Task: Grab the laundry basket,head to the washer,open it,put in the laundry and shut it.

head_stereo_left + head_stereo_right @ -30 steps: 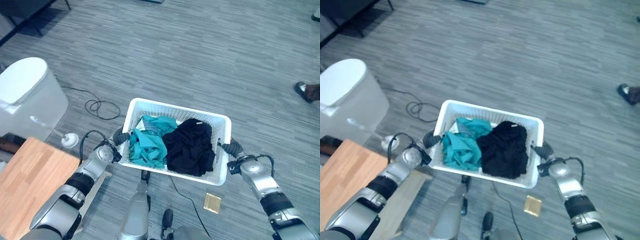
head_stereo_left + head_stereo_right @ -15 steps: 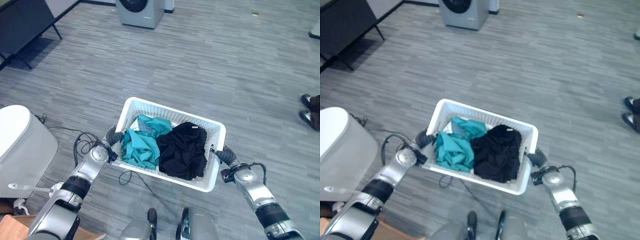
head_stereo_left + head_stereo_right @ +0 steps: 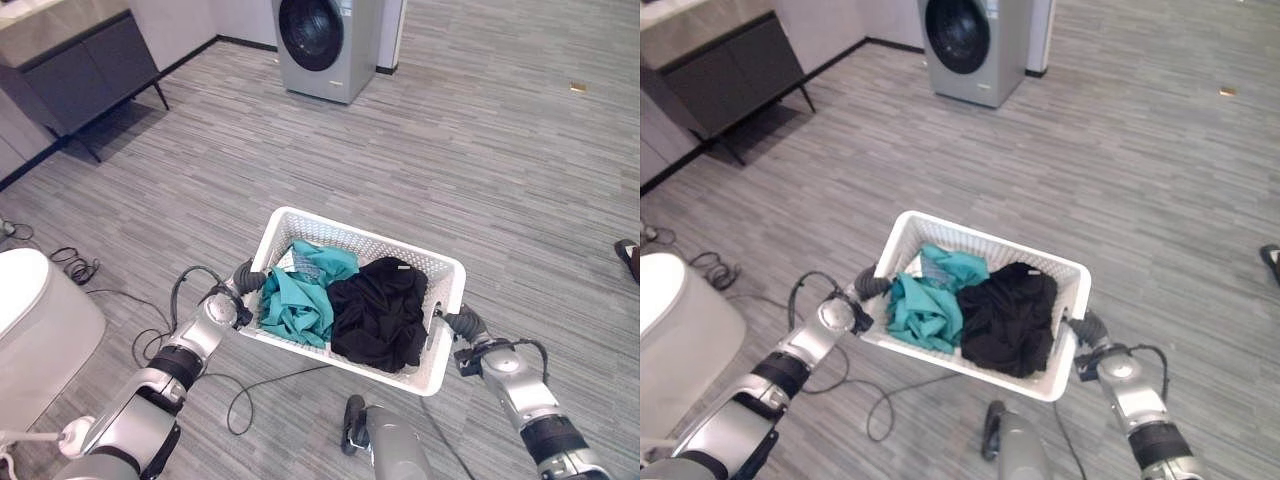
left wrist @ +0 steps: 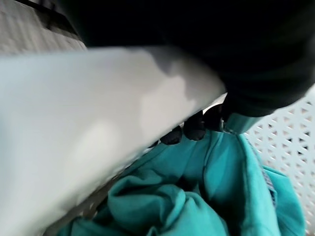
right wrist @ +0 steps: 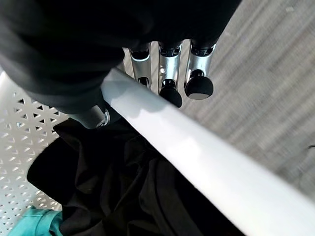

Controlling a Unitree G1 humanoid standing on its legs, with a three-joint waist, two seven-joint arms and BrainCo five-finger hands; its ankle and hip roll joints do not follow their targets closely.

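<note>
Both hands' fingers (image 4: 194, 129) half-hidden under the basket (image 3: 440, 272) rim — washer (image 3: 328, 45) top cut off

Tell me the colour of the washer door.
Dark, nearly black, on the grey washer; clearest in the left eye view.

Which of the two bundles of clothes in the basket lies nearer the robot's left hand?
The crumpled teal garment, filling the end of the white perforated plastic laundry basket gripped by the left hand. The black garment lies at the opposite end, by the right hand.
</note>
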